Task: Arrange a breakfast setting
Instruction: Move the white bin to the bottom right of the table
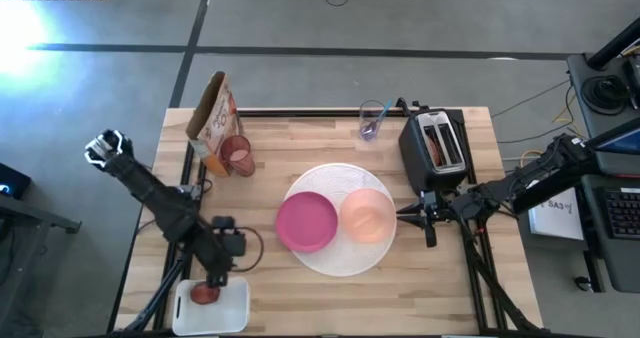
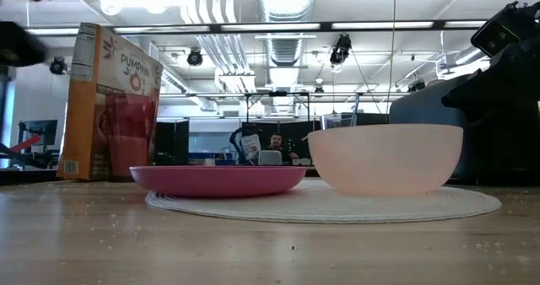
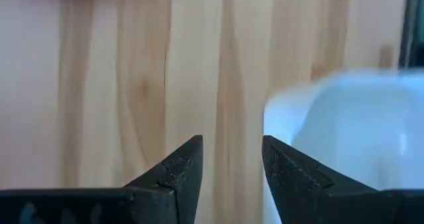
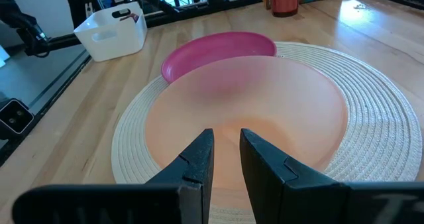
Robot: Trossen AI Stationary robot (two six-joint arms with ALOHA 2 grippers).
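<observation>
A: On the bench, mid-area, big round white woven placemat. Magenta plate [image 1: 307, 221] sits on its left part, peach bowl [image 1: 367, 216] on its right part, the two touching or nearly so.

B: Cup and spoon?

A: Pink cup [image 1: 237, 155] back left, right beside the cereal box [image 1: 213, 121]. Teal-handled spoon [image 1: 377, 121] stands in a clear glass [image 1: 371, 120] at the back edge, just left of the black toaster [image 1: 437, 145].

B: Left claw?

A: Left claw [image 3: 232, 161] is at the front left corner, over the edge of the white tub [image 1: 212, 305]. Fingers parted with a modest gap, bare wood between them, nothing gripped. Something reddish lies in the tub, can't tell what.

B: Right claw?

A: Right claw [image 4: 226, 151] sits at the bowl's right side, pointing at it, in front of the toaster. Fingers [image 4: 199, 159] close together with a narrow slit, and they look to be at the bowl's near rim. They don't pinch the rim, just hover there.

B: Low view add anything?

A: Bowl and magenta plate side by side on the white placemat, box and cup behind on the left. A person shows far back in the room.
</observation>
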